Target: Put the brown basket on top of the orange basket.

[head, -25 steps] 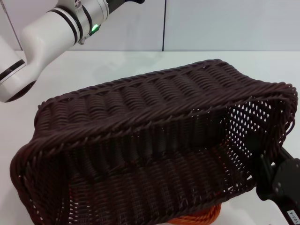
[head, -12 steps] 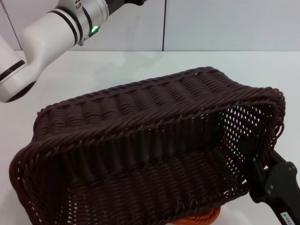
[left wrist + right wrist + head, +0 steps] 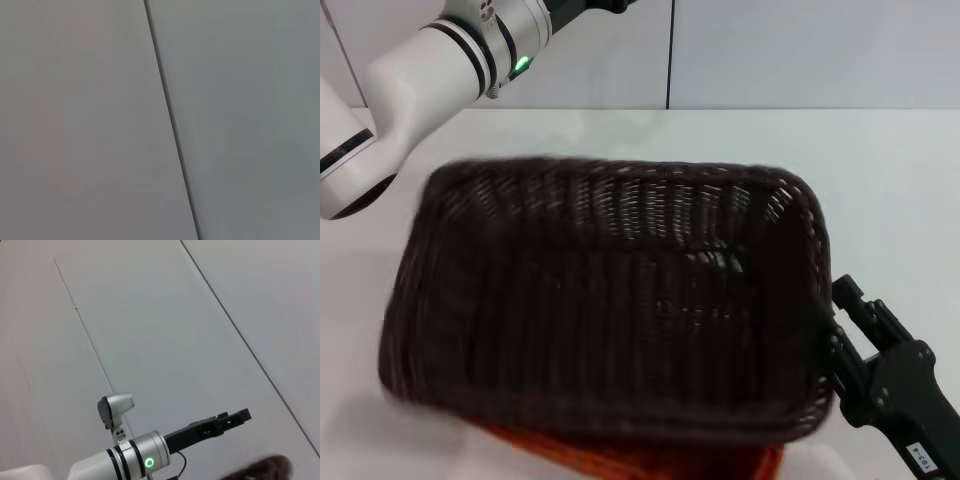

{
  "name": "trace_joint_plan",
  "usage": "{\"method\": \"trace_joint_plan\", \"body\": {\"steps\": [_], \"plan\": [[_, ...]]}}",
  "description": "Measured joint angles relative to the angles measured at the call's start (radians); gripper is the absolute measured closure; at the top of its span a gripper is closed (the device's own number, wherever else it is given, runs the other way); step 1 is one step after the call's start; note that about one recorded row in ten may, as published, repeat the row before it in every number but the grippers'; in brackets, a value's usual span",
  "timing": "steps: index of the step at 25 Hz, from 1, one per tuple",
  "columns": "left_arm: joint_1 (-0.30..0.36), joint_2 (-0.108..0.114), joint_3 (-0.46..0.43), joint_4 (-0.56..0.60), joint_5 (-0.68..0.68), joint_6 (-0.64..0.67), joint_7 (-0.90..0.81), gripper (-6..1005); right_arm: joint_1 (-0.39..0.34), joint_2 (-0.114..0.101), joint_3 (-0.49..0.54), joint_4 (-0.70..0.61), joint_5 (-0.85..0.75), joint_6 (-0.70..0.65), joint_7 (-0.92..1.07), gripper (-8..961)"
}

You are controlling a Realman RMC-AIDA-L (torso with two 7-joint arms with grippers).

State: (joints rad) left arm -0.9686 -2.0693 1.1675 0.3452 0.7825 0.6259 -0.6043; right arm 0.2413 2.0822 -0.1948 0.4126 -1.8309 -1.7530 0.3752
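brown basket (image 3: 610, 300) now level, atop orange.

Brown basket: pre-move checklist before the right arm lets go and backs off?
1. Brown basket sits level, opening up: ok.
2. It covers the orange basket, of which only a strip shows at the near edge: ok.
3. Rims squarely lined up, nested: cannot tell.
4. Right gripper at the brown basket's right end wall; grip released: cannot tell.
5. Left gripper raised toward the back wall, clear of both baskets: ok.
6. Table to the right shows nothing in the retreat path: ok.
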Motion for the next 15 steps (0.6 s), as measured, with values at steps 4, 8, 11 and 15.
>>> {"method": "trace_joint_plan", "body": {"steps": [4, 8, 11, 15], "plan": [[0.000, 0.000, 0.000, 0.000, 0.000, 0.000, 0.000, 156, 0.006, 0.001, -0.001, -0.024, 0.000, 0.001, 0.034, 584], [0.000, 0.001, -0.003, 0.002, 0.000, 0.000, 0.000, 156, 0.008, 0.000, 0.008, -0.042, 0.001, -0.026, 0.045, 497], [0.002, 0.003, -0.006, 0.004, -0.002, 0.000, 0.000, 156, 0.010, 0.000, 0.011, -0.079, 0.006, -0.070, 0.071, 427], [0.007, 0.003, -0.009, 0.006, -0.006, 0.003, 0.000, 156, 0.023, -0.001, 0.021, -0.177, 0.010, -0.167, 0.139, 427]]}}
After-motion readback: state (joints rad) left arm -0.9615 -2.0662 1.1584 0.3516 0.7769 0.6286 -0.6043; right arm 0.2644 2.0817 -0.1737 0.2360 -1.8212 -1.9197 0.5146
